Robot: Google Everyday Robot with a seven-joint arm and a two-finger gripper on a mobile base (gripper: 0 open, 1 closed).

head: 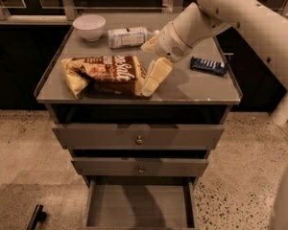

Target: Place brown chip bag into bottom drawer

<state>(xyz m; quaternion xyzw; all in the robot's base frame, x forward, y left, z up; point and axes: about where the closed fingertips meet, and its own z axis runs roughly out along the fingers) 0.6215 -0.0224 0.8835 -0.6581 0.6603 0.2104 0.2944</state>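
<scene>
- Across the upper right of the frame, the pale arm slants down-left over the table (pixel 201 87), cut off by the top and right edges.
- Its gripper (pixel 152 61) hangs spread apart, grasping nothing; the lower finger points at the right end of the brown chip bag (pixel 108 73); contact cannot be told.
- That bag lies flat at centre-left of the table.
- Behind the gripper, the bottle (pixel 129 36) loses its cap end.
- At lower centre, the bottom drawer (pixel 139 205) stands pulled out, its front cut by the frame edge.

Lab: metal cabinet (pixel 194 87), claw (pixel 151 63) above its top
</scene>
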